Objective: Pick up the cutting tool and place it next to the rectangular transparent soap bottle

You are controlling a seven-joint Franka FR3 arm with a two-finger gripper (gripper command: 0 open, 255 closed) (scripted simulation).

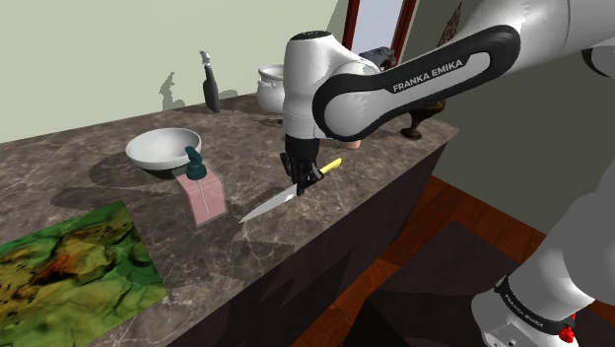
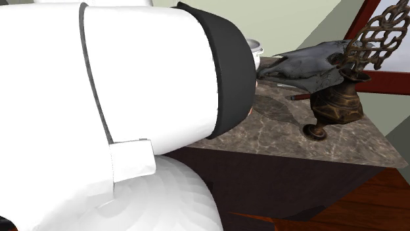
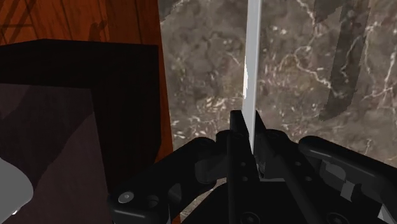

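Observation:
The knife (image 1: 281,200) has a grey blade and a yellow handle (image 1: 333,164). My gripper (image 1: 306,179) is shut on it where blade meets handle. It hangs tilted over the marble counter (image 1: 375,168), its tip pointing down toward the soap bottle (image 1: 203,193) and ending a short way from it. That bottle is a rectangular pinkish block with a dark green pump, standing upright. In the wrist view the blade (image 3: 253,63) runs straight out from between the fingers of the gripper (image 3: 247,135) over the counter.
A white bowl (image 1: 163,148) stands just behind the bottle. A green and yellow mat (image 1: 69,261) lies at the shoulder view's left. A dark figurine (image 1: 209,84) and a white pot (image 1: 271,89) stand at the back. A dark ornament on a stand (image 2: 332,92) occupies the counter's corner.

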